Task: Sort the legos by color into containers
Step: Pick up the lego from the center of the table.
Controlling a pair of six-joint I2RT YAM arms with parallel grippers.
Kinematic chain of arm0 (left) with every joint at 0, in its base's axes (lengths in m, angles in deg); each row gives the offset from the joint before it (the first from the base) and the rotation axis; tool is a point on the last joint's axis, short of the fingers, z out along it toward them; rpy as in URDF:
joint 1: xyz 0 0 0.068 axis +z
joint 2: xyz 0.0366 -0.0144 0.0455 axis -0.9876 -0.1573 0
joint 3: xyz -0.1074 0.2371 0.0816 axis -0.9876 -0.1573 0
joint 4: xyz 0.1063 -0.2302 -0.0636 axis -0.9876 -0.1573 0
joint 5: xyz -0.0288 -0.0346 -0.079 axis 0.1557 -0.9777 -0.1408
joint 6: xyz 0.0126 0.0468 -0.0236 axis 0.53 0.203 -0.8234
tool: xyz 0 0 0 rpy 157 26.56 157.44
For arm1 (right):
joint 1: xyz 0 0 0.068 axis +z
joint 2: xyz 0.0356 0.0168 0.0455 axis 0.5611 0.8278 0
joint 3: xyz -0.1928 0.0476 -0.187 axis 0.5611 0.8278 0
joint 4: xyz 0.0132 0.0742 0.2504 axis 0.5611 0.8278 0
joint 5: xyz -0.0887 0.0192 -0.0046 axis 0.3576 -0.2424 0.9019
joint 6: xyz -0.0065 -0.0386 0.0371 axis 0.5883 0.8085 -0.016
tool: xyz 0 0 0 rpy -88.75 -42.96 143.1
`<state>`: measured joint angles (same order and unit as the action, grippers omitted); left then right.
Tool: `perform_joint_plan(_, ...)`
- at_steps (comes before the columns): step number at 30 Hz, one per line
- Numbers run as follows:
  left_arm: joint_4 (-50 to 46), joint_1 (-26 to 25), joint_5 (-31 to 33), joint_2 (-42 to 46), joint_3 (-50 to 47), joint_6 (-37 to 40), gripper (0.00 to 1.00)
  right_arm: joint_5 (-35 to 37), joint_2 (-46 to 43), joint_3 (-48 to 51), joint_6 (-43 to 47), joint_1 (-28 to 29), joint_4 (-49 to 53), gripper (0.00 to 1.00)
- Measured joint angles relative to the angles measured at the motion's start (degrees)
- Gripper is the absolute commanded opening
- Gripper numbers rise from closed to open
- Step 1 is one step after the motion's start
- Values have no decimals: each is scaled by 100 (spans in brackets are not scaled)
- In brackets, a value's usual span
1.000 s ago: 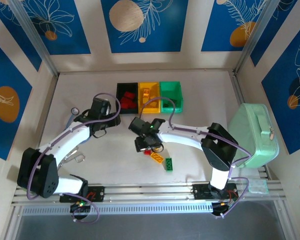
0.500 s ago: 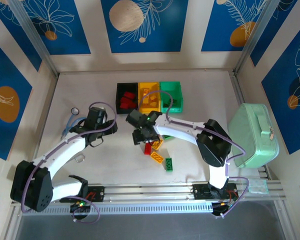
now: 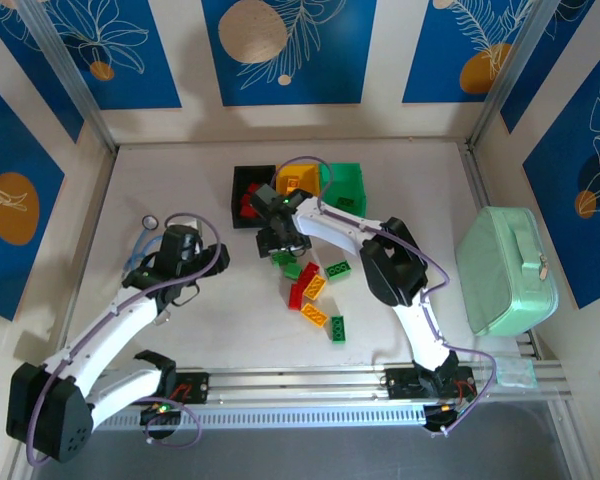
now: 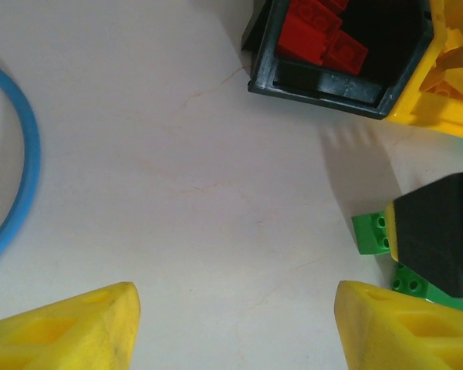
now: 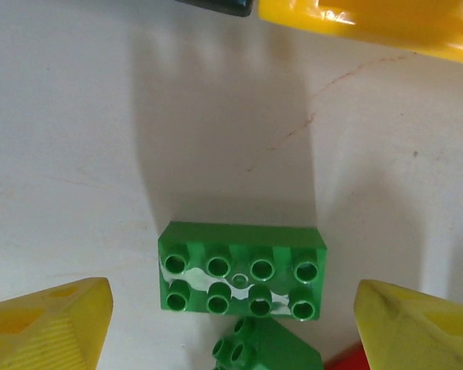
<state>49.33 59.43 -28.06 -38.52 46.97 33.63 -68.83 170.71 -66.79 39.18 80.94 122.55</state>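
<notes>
The right gripper (image 5: 231,320) hangs wide open and empty over a green lego (image 5: 241,277) at frame centre, just below the containers (image 3: 348,186) at upper centre, while the left gripper (image 4: 235,327) gapes, apparently empty, above bare table (image 4: 177,193).

We see the blue ring (image 4: 32,154) cut by the left edge, the black bin (image 4: 324,83) cut at the top, and a green brick (image 5: 266,351) and a red piece (image 5: 346,362) cropped below.
</notes>
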Motion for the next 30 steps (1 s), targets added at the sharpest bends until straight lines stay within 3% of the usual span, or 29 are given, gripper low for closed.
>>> perform_joint_plan(17, -59, 0, 0, -4, -103, -2, 67, -114, 560, -201, 48, -39, 249, 78)
perform_joint_plan(22, -59, 0, 0, -4, -114, -2, 67, -125, 608, -254, 52, -39, 289, 70)
perform_joint_plan(26, -59, 0, 0, -4, -114, -2, 67, -101, 621, -273, 70, -37, 330, 58)
perform_joint_plan(30, -59, 0, 0, -4, -114, -2, 67, -101, 612, -278, 52, -37, 334, 57)
